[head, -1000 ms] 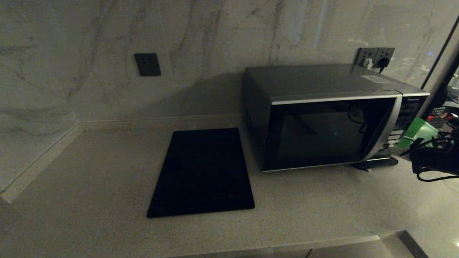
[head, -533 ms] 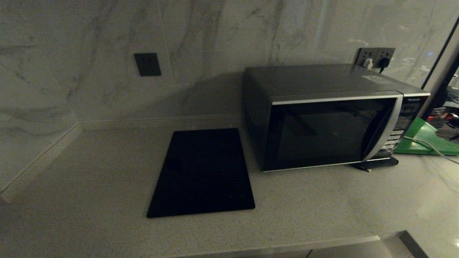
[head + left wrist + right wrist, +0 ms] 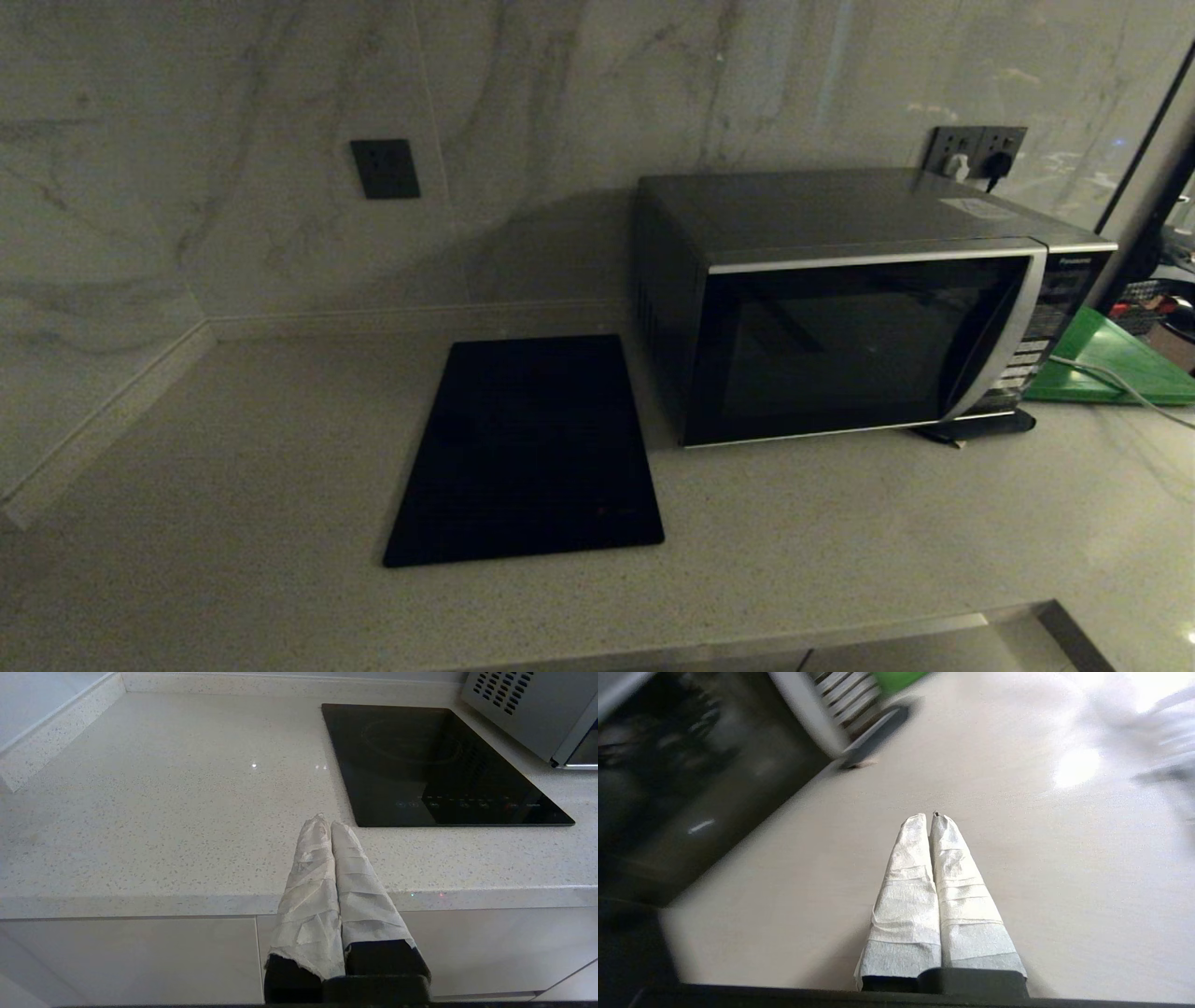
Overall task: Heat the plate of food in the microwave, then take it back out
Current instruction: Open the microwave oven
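The microwave point(image 3: 859, 308) stands at the back right of the counter with its dark glass door closed. The plate of food shows in no view. My left gripper point(image 3: 329, 822) is shut and empty, hanging off the counter's front edge, short of the black cooktop's near corner. My right gripper point(image 3: 930, 815) is shut and empty, raised and drawn back, pointing toward bare counter in front of the microwave point(image 3: 691, 779) and its button panel. Neither arm appears in the head view.
A flat black cooktop point(image 3: 527, 448) lies left of the microwave, also seen in the left wrist view point(image 3: 439, 765). A green board point(image 3: 1111, 369) with a white cable point(image 3: 1106, 378) across it lies right of the microwave. Wall sockets point(image 3: 976, 149) sit behind it.
The right arm, seen at the right edge beside the microwave's panel a second ago, has drawn back out of the head view. The microwave door stays closed.
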Motion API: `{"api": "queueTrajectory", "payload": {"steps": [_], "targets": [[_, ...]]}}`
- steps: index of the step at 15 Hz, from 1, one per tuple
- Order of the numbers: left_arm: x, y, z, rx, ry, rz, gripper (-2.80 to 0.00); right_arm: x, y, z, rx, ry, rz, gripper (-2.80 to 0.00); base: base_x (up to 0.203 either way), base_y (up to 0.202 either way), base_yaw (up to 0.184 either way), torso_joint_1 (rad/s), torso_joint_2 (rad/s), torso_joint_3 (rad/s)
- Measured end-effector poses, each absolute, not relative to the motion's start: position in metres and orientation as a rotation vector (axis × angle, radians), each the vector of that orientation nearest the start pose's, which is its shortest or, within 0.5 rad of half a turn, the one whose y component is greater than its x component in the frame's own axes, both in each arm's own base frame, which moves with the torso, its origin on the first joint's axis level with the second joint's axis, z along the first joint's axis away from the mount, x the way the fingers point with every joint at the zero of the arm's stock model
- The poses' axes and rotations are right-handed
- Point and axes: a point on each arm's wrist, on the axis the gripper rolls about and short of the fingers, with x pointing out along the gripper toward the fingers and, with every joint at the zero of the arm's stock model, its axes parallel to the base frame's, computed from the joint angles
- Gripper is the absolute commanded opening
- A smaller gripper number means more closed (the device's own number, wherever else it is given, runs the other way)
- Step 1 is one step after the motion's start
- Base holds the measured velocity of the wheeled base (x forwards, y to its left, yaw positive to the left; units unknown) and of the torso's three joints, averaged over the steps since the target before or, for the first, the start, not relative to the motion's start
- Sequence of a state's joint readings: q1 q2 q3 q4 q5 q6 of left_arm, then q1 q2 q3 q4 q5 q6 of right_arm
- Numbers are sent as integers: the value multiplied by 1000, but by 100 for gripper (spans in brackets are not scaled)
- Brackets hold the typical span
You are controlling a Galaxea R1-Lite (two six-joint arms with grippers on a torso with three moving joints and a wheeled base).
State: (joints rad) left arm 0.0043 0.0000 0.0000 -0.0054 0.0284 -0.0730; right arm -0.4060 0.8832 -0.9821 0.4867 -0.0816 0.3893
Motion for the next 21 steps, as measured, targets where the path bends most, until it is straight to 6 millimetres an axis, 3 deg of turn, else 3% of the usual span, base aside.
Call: {"api": "queueTrajectory", "payload": {"steps": [2, 4, 7, 14, 18, 21], "targets": [[-23, 1, 76, -73, -7, 33, -280, 9, -9, 276, 321, 191, -604, -280, 0, 0, 0, 0, 0, 0], [-23, 1, 76, -73, -7, 32, -280, -36, -1, 262, 267, 94, -626, -280, 0, 0, 0, 0, 0, 0], [-23, 1, 76, -73, -7, 32, -280, -76, 2, 241, 324, 41, -642, -280, 0, 0, 0, 0, 0, 0], [-23, 1, 76, -73, -7, 33, -280, -100, -6, 223, 273, 55, -521, -280, 0, 0, 0, 0, 0, 0], [-23, 1, 76, -73, -7, 32, -280, -118, -10, 184, 173, 24, -470, -280, 0, 0, 0, 0, 0, 0], [-23, 1, 76, -73, -7, 33, -280, -112, -8, 166, 158, 35, -367, -280, 0, 0, 0, 0, 0, 0]]}}
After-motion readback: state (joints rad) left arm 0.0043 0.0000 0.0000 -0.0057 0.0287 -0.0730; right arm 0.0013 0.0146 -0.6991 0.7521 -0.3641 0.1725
